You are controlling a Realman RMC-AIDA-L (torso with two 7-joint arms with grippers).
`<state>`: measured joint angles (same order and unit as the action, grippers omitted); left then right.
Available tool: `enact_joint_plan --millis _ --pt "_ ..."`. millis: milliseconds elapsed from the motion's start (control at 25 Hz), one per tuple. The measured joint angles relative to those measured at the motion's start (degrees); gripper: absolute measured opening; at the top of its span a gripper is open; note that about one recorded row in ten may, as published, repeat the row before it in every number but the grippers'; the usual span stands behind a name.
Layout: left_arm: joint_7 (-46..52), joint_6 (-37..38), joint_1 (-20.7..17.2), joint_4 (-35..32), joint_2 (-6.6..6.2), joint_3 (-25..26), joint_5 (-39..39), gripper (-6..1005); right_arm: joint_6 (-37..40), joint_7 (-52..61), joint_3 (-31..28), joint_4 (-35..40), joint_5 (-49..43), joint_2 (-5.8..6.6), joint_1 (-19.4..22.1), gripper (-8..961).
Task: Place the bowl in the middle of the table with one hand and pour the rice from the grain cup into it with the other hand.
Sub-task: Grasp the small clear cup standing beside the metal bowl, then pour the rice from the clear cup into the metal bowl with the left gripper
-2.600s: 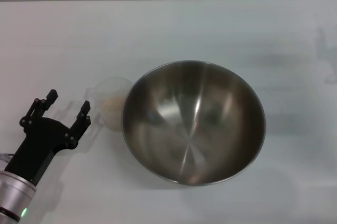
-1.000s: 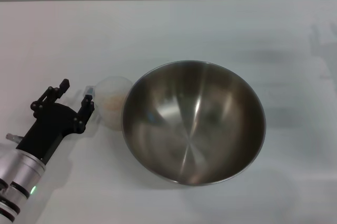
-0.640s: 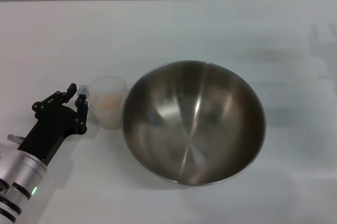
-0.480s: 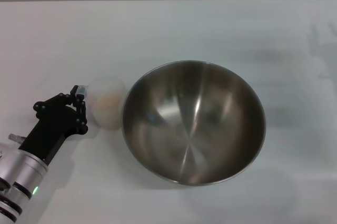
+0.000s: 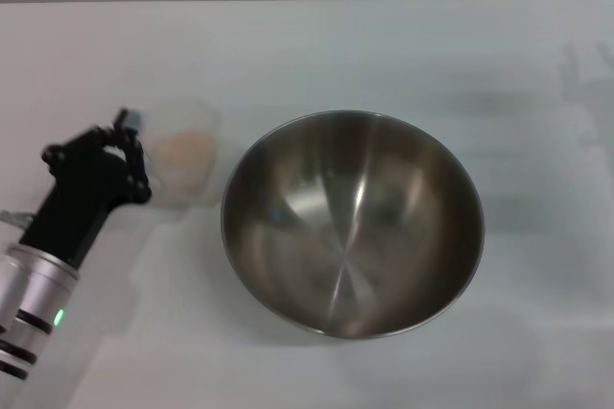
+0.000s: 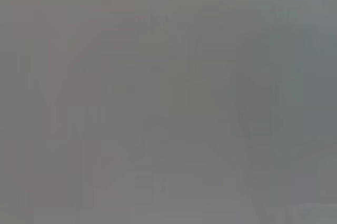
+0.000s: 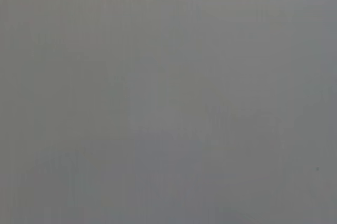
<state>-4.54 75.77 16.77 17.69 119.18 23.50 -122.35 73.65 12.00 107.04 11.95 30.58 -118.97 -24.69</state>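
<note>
Bowl [image 5: 352, 222] sits centre-right of frame on counter [image 5: 317, 54], empty: placement done. Left tool [image 5: 128, 136], at frame left, is clenched on the grain cup [image 5: 179, 155] handle; rice [image 5: 182, 149] inside. Pour remains. Right tool unseen.

Clear grain cup [image 5: 184, 161] holding rice [image 5: 183, 150] sits left of the empty steel bowl [image 5: 353, 223].

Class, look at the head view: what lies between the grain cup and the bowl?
Only bare table. In the head view a narrow strip of it separates the grain cup, held by the left gripper, from the bowl.
</note>
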Motion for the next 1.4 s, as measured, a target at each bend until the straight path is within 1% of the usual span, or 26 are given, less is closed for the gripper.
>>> enact_joint_plan --millis 40,120,240,320,400,480,520,560,600,680,720,800,880,920,960,1040,1200,1400 --pt "-2.3 2.4 0.4 0.1 -0.04 1.0 -0.1 29 0.0 0.0 0.0 0.0 0.0 0.0 0.0 509" --pt "-4.7 4.8 1.0 -0.1 -0.12 1.4 -0.3 29 0.0 0.0 0.0 0.0 0.0 -0.01 0.0 510" --pt "-12.7 9.1 2.7 -0.6 -0.2 0.8 -0.8 28 0.0 -0.1 0.0 0.0 0.0 -0.01 -0.1 511" --pt "-19.3 10.5 3.7 -0.6 -0.11 0.4 -1.8 28 0.0 -0.2 -0.1 0.0 0.0 0.04 -0.3 511" --pt "-29.1 11.3 4.8 -0.1 -0.07 0.2 -4.9 28 0.0 -0.2 -0.3 0.0 0.0 0.11 -0.6 512" --pt "-38.9 11.4 5.5 0.7 -0.02 0.0 -8.4 28 0.0 -0.2 -0.5 0.0 0.0 0.14 -0.8 513" --pt "-38.9 11.4 5.5 0.7 -0.02 0.0 -8.4 28 0.0 -0.2 -0.5 0.0 0.0 0.14 -0.9 513" --pt "-48.2 11.3 5.9 1.4 -0.01 0.0 -12.0 28 0.0 -0.2 -0.5 0.1 0.0 0.15 -1.0 513" --pt "-48.2 11.3 5.9 1.4 -0.01 0.0 -12.0 28 0.0 -0.2 -0.6 0.1 0.0 0.14 -1.0 514" --pt "-55.7 11.3 6.3 1.5 0.0 0.0 -15.7 28 -0.1 -0.3 -0.6 0.1 0.1 0.14 -1.3 514" --pt "-55.7 11.3 6.3 1.5 0.0 0.0 -15.7 28 -0.1 -0.4 -0.6 0.0 0.3 0.16 -1.4 514" --pt "-68.5 11.2 6.8 1.4 0.0 0.0 -21.6 28 -0.4 -0.4 -0.7 0.0 0.4 0.2 -1.6 515" --pt "-73.3 10.9 7.0 1.4 0.0 0.0 -23.0 27 -0.7 -0.4 -0.7 0.0 0.4 0.28 -1.7 516" --pt "-73.3 10.9 7.0 1.4 0.0 0.0 -23.0 27 -0.9 -0.4 -0.7 0.0 0.4 0.3 -1.8 516" --pt "-79.4 10.3 7.2 1.4 0.0 0.0 -24.4 27 -1.1 -0.4 -0.8 0.0 0.4 0.32 -1.9 516" --pt "-88.3 9.9 7.2 1.5 0.0 0.0 -25.9 27 -1.5 -0.4 -0.7 0.0 0.4 0.36 -2.1 517" --pt "-99.8 9.6 7.2 1.5 0.0 0.0 -26.4 31 -2.6 -0.4 -0.8 -0.1 0.4 0.47 -2.4 518" --pt "-109.7 9.4 7.2 1.6 0.0 0.0 -26.7 42 -3.1 -0.6 -1.7 -0.1 0.4 0.55 -2.6 520"
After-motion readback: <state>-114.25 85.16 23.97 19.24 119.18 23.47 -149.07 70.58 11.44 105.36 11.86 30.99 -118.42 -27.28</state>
